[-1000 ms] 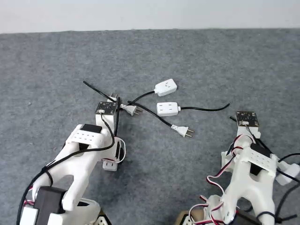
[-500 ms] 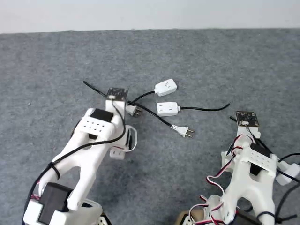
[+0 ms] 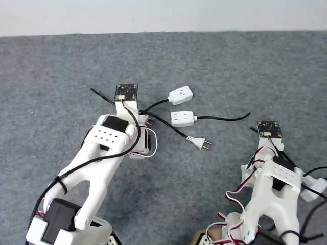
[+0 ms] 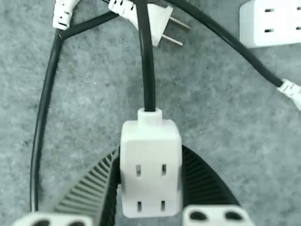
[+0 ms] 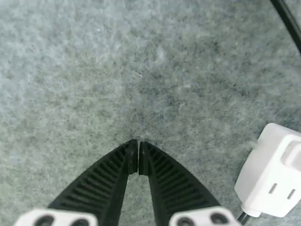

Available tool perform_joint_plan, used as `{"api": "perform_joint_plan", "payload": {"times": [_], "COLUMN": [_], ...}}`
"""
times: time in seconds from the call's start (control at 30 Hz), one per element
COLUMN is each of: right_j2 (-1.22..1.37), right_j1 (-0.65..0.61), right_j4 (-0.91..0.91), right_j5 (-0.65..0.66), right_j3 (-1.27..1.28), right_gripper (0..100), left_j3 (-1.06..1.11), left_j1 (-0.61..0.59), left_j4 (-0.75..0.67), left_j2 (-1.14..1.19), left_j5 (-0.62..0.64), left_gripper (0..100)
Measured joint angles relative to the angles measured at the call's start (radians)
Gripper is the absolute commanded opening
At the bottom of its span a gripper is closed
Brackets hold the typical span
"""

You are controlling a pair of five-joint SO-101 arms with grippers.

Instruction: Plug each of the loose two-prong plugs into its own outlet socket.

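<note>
My left gripper [image 4: 150,157] is shut on a white outlet socket [image 4: 150,174], one black ribbed finger [image 4: 200,174] on each side. Its black cord [image 4: 146,70] runs off toward a loose white two-prong plug [image 4: 157,21] lying just beyond on the carpet. In the high view the left arm [image 3: 110,140] covers the held socket, and that plug [image 3: 145,120] lies beside its wrist. Two more white sockets [image 3: 181,94] [image 3: 182,118] and a second loose plug [image 3: 199,143] lie right of it. My right gripper [image 5: 138,147] is shut on nothing, over bare carpet.
Grey carpet [image 3: 230,66] covers the table. Black cords [image 3: 225,119] cross between the sockets and plugs. Another white socket [image 5: 273,176] lies close beside my right gripper. The right arm [image 3: 273,178] stands at the near right, and a pale wall [image 3: 163,15] borders the far edge.
The left arm has stretched away from its base, toward the far side and a little right, nearer the plug and sockets. The right arm has not moved.
</note>
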Motion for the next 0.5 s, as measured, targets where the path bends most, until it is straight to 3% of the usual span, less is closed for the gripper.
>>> {"api": "perform_joint_plan", "payload": {"times": [0.27, 0.5], "right_j2": [0.0, 0.0], "right_j1": [0.0, 0.0], "right_j4": [0.0, 0.0], "right_j5": [0.0, 0.0], "right_j3": [0.0, 0.0], "right_gripper": [1.2, 1.2], "left_j3": [0.189, 0.201], "left_j1": [0.028, 0.077], "left_j4": [-0.167, -0.178], "left_j2": [0.0, 0.0], "left_j5": [0.0, 0.0], "left_gripper": [3, 27]}}
